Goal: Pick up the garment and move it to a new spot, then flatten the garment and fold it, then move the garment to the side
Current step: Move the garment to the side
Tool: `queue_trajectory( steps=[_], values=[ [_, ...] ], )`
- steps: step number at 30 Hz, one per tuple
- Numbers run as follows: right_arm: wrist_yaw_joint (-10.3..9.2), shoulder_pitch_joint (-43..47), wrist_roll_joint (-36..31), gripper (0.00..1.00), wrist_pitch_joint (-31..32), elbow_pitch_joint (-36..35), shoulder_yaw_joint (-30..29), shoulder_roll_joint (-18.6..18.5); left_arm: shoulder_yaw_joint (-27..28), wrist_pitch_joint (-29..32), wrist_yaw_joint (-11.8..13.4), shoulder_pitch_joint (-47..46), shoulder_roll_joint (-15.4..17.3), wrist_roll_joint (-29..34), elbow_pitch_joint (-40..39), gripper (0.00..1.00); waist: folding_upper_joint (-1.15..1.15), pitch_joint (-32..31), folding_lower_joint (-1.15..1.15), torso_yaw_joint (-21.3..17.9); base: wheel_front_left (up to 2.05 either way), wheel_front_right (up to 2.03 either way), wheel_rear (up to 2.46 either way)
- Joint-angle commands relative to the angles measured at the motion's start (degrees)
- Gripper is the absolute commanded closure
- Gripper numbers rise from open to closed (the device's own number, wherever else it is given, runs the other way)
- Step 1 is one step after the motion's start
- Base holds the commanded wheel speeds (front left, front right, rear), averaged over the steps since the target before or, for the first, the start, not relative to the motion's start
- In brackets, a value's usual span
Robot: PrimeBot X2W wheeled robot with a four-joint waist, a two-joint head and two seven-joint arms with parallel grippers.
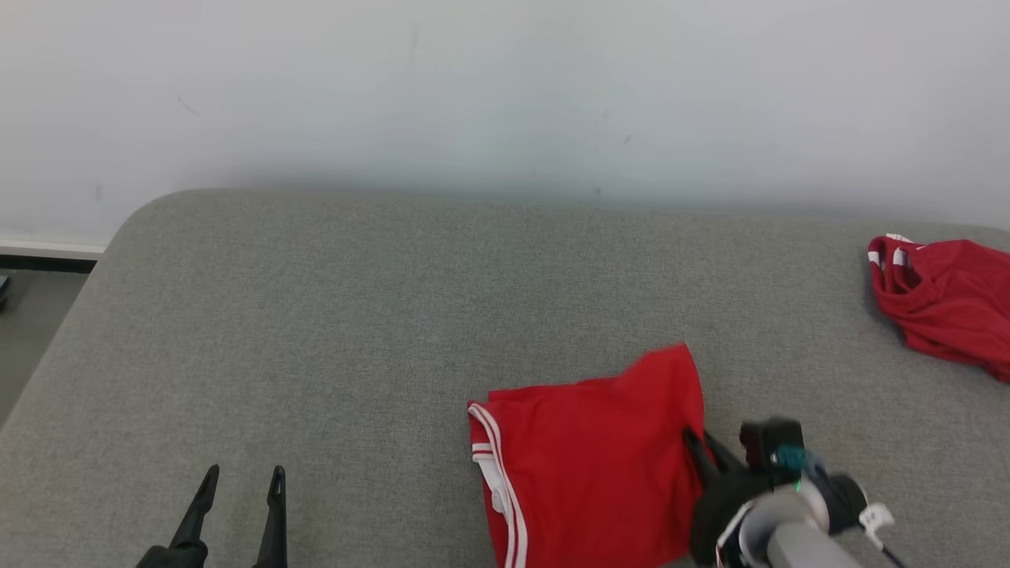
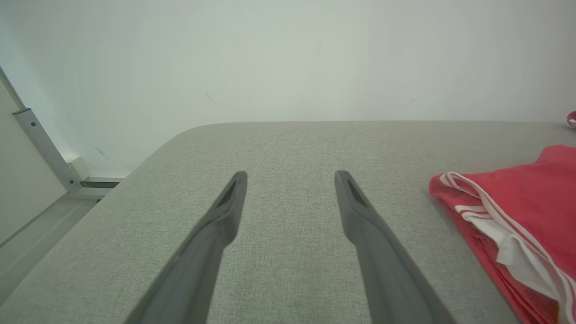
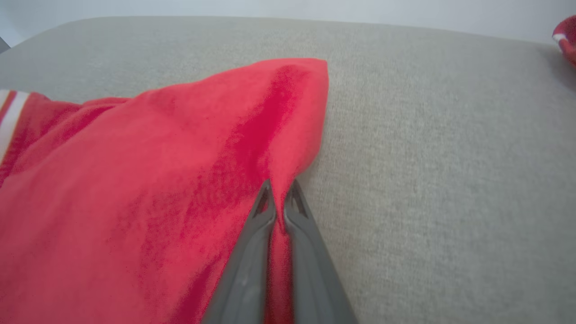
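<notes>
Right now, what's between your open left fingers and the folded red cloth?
Only bare grey fabric surface separates the left fingers from the folded red white-striped garment, in the head view.

Long dark tapered fingers (image 2: 211, 243), black wrist block (image 1: 769, 443), grey forearm (image 1: 801, 548)

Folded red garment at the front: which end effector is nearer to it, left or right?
Right. The right end effector is shut on the right edge of the folded red garment. The left end effector is open over the grey surface, apart, to the garment's left.
</notes>
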Motion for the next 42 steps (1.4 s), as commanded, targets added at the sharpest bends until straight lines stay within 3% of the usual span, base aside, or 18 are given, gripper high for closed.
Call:
queue_trajectory(
  steps=[1, 8, 21, 29, 42],
  values=[
    [-0.17, -1.9, 0.6, 1.00, -0.4, -0.3, 0.6, -0.3, 0.2, -0.3, 0.2, 0.4, 0.0, -0.3, 0.1, 0.00, -0.01, -0.2, -0.01, -0.2, 0.00, 0.00, 0.00],
    [-0.17, -11.9, 2.9, 1.00, 0.3, -0.1, 4.5, -3.8, 0.0, -0.3, 0.0, -1.2, -0.5, -1.0, -0.7, 0.00, -0.01, 2.3, -0.01, -0.7, 0.00, 0.00, 0.00],
    [-0.17, -28.8, 3.1, 1.00, 1.3, 2.7, 5.4, -17.3, -0.4, -0.3, -1.3, -8.4, -1.5, -1.0, -5.3, 0.00, -0.01, 16.2, -0.01, -4.0, 0.00, 0.00, 0.00],
    [-0.17, -37.8, 1.7, 1.00, 0.4, 5.1, 3.3, -23.1, 0.5, -0.3, -1.9, -11.7, 0.4, 0.3, -9.5, 0.00, -0.01, 23.7, -0.01, -8.3, 0.00, 0.00, 0.00],
    [-0.17, -46.4, -3.1, 1.00, 1.0, 9.9, 1.6, -30.1, 0.6, -0.1, -1.6, -12.6, 3.2, 2.6, -18.7, 0.00, -0.01, 29.8, -0.01, -12.0, 0.00, 0.00, 0.00]
  ],
)
